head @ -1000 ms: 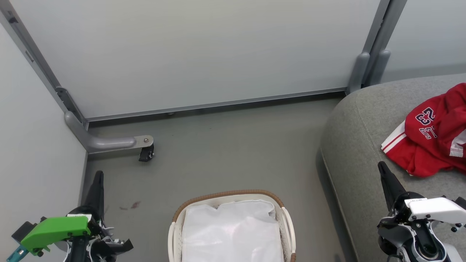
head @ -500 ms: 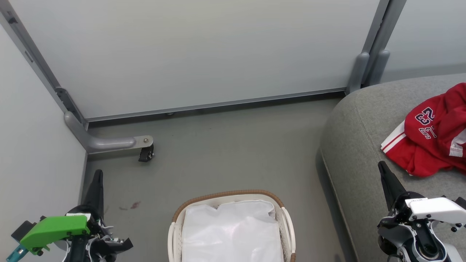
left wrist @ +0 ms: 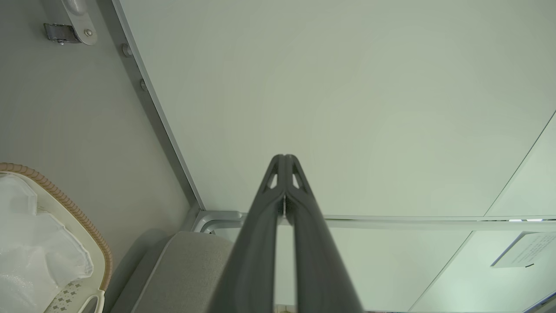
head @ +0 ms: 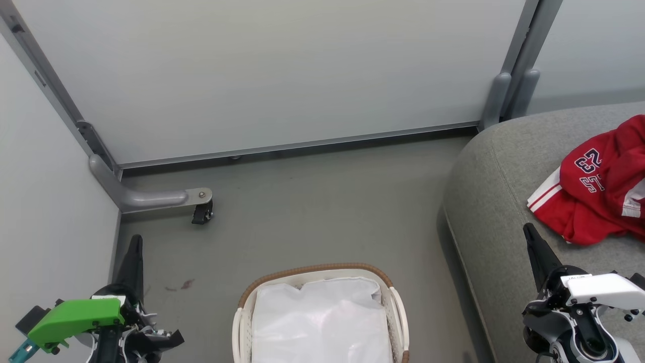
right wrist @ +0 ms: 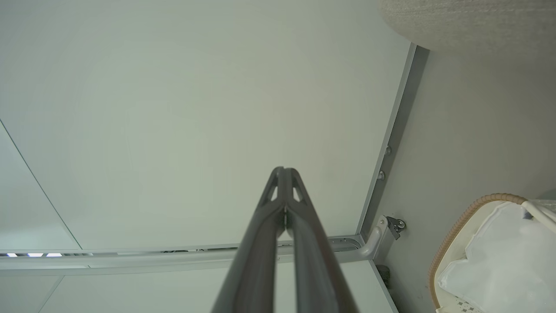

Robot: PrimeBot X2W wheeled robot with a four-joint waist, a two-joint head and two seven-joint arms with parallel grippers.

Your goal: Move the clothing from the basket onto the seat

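Grey floor (head: 312,201), head view: basket (head: 317,268) w/ just white liner (head: 322,322) visible; clothing (head: 599,186) heaped on seat (head: 499,191), R side. L wrist: left end effector (left wrist: 284,161) tips together, empty. R wrist: right end effector (right wrist: 284,171) same. Transfer prob. done; next: nothing, both arms stay at rest.

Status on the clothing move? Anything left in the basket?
Looks done: red clothing lies on the grey seat; the basket holds its white liner, no red visible, though its near end is cropped. In hand: nothing, left gripper and right gripper shut, empty. Left: likely nothing.
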